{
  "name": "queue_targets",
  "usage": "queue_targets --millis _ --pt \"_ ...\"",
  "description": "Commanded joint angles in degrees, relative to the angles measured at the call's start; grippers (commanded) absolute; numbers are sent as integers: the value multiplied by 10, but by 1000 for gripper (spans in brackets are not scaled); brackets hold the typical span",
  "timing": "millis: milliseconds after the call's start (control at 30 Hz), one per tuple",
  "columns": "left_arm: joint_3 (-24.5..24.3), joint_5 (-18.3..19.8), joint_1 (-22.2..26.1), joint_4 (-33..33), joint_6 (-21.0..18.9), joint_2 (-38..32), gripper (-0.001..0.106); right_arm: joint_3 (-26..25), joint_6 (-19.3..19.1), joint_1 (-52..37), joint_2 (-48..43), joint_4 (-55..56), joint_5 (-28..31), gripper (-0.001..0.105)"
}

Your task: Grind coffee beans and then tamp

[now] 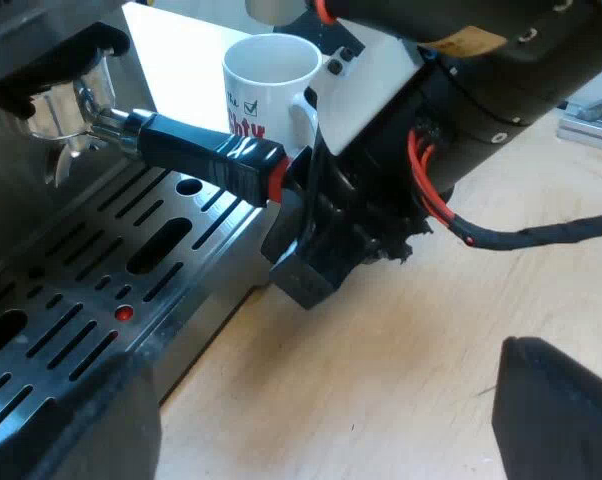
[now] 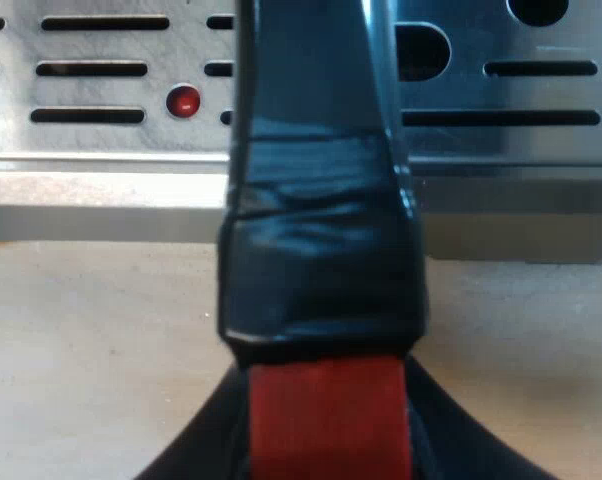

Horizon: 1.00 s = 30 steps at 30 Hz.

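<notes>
While the holder (image 1: 193, 148) sits at the front of the espresso machine (image 1: 6, 200) above the drip tray (image 1: 91, 295), the right tool (image 1: 296, 195) is clenched on its handle's red end (image 2: 326, 420); the left tool (image 1: 321, 440) hangs released over the desk (image 1: 411, 340)

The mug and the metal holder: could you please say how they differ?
The mug is white and upright; the holder is metal with a dark, red-tipped handle, held at the front of the machine. No hand grips the mug; the right hand grips the holder's handle. Both have handles.
</notes>
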Motion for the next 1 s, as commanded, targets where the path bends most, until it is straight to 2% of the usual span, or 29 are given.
queue_targets --millis 33,167,667,767,1000 --pt "-2 8 -4 -6 4 0 70 -1 -6 6 -10 7 5 0" --pt "-2 8 -4 -6 4 0 70 -1 7 6 -15 13 -4 0" --pt "-2 8 -4 -6 4 0 70 -1 12 9 -46 59 -1 0" --pt "-2 8 -4 -6 4 0 70 -1 12 20 -48 59 21 0" --pt "-2 8 -4 -6 4 0 70 -1 43 52 -52 59 74 0"
